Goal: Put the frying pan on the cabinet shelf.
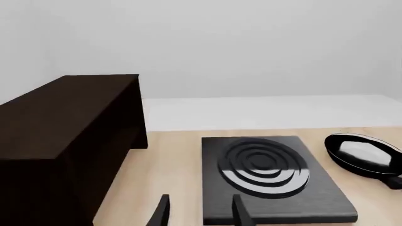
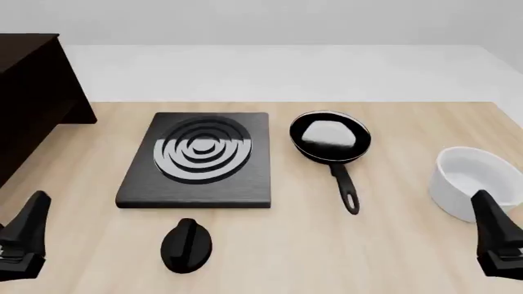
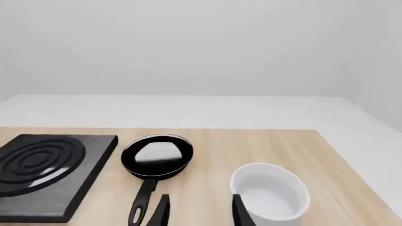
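Note:
The frying pan (image 2: 329, 138) lies on the wooden table right of centre, its thin handle (image 2: 345, 187) pointing toward me. It also shows in the right wrist view as the frying pan (image 3: 157, 155) and at the edge of the left wrist view (image 1: 363, 153). The dark brown cabinet (image 2: 33, 92) stands at the far left, its flat top (image 1: 63, 103) bare. My left gripper (image 2: 23, 236) hangs open at the near left, far from the pan. My right gripper (image 2: 496, 233) is open at the near right, beside the bowl. Both hold nothing, with fingers (image 1: 242, 212) (image 3: 242, 212) apart.
A flat black square plate with silver rings (image 2: 245, 184) lies between cabinet and pan. A white round bowl (image 2: 457, 190) sits at the right, close to my right gripper. A small black oval knob (image 2: 186, 245) lies near the front edge.

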Controlling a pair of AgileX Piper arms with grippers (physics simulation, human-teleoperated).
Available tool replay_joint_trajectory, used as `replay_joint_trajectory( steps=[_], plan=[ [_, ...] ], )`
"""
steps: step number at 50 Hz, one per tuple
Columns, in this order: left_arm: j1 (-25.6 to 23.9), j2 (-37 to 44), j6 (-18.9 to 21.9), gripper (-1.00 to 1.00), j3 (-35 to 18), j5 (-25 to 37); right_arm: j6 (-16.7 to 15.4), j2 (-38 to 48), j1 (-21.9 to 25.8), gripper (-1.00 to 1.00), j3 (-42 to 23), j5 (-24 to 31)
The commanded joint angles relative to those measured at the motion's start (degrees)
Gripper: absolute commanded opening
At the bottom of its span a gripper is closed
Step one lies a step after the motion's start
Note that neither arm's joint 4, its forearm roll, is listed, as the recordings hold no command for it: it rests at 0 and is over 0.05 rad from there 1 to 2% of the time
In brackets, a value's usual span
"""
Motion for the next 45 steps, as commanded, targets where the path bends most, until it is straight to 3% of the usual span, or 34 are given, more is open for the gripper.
replay_joint_trajectory(
  steps=[1,6,8,10,12,15,17,19,22,26,29,36,40,44,45],
  plan=[
    [-2.27,-0.05,-0.51,1.0,-1.48,3.12,-1.75,0.01,0.69,1.0,-3.15,2.68],
    [-1.87,-0.33,-3.82,1.0,-6.58,7.7,-0.54,0.76,-0.03,1.0,-8.58,6.07],
    [-1.43,-0.17,-7.28,1.0,-8.17,8.95,-3.57,5.72,-1.92,1.0,-8.07,4.74],
    [-2.56,0.21,-6.19,1.0,-8.44,9.77,1.22,3.35,-1.63,1.0,-8.55,7.41],
    [-5.23,0.6,-5.74,1.0,-9.08,10.52,2.37,3.71,-2.46,1.0,-9.68,8.7],
    [-4.93,1.91,-7.48,1.0,-12.72,12.93,0.3,4.35,-1.89,1.0,-11.29,9.61],
    [-4.28,1.17,-4.93,1.0,-14.71,14.59,-0.15,5.52,-2.37,1.0,-12.97,10.74],
    [-4.17,2.17,-7.86,1.0,-15.9,16.24,-1.08,5.1,-1.38,1.0,-15.34,12.84],
    [-5.81,0.86,-3.55,1.0,-17.22,18.58,-1.54,6.99,-0.38,1.0,-17.38,13.9],
    [-4.35,4.36,-5.04,1.0,-19.49,19.5,-1.98,9.71,0.7,1.0,-19.98,15.8],
    [-4.1,5.25,-2.61,1.0,-20.81,19.51,-1.53,15.0,-0.79,1.0,-20.95,16.89],
    [-5.9,7.7,-2.26,1.0,-23.46,22.09,-1.05,14.71,-0.49,1.0,-28.59,24.58],
    [-6.07,8.71,-0.48,1.0,-27.87,25.81,-1.69,16.49,1.16,1.0,-33.19,28.32],
    [-5.46,10.19,-1.0,1.0,-31.24,28.47,0.78,19.41,2.78,1.0,-35.56,29.52],
    [-5.48,10.37,-0.84,1.0,-31.88,29.01,-0.19,20.77,3.82,1.0,-36.07,29.95]
  ],
)
